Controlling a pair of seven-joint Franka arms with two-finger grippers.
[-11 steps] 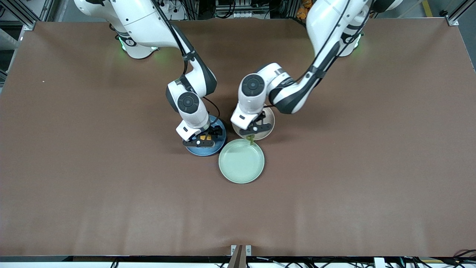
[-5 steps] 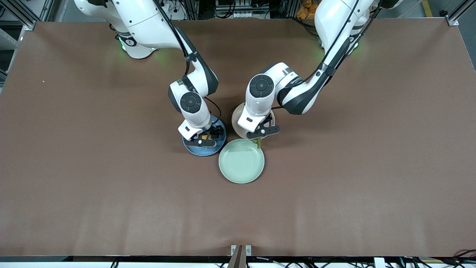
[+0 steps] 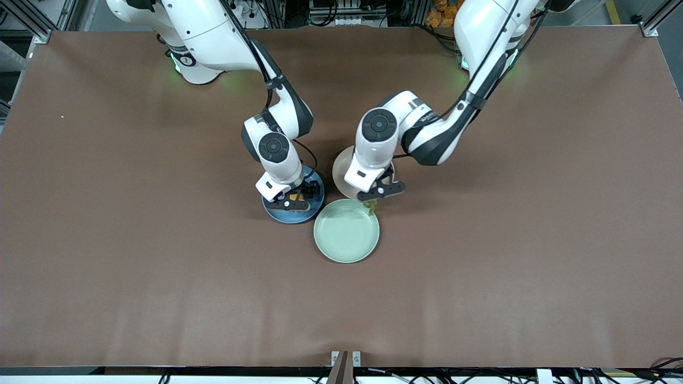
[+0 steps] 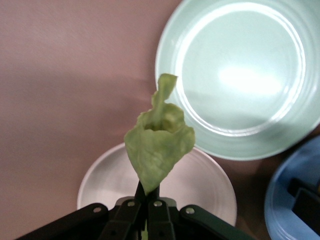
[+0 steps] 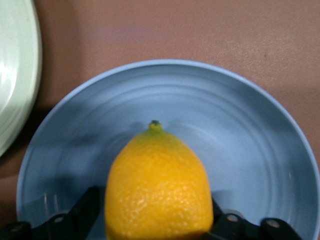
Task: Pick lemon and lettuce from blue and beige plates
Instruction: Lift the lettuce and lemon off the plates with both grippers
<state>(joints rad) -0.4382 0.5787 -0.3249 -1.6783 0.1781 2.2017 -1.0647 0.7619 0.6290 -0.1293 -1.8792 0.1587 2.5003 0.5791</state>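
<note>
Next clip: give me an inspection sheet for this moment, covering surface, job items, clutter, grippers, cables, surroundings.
Surface: brown table, bare apart from three plates.
Job items: lemon over the blue plate, between the right gripper's fingers; lettuce hanging over the beige plate.
Clutter: mint-green plate, holding nothing.
Grippers: left gripper shut on lettuce; right gripper around lemon, grip not confirmed.
Cables: black cables along both arms.
Surroundings: aluminium framing at the table's edges.

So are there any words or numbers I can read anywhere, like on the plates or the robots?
None can be read. The left arm has small dark lettering, too small to read. The blue plate, beige plate, green plate, lemon and lettuce carry no writing.
</note>
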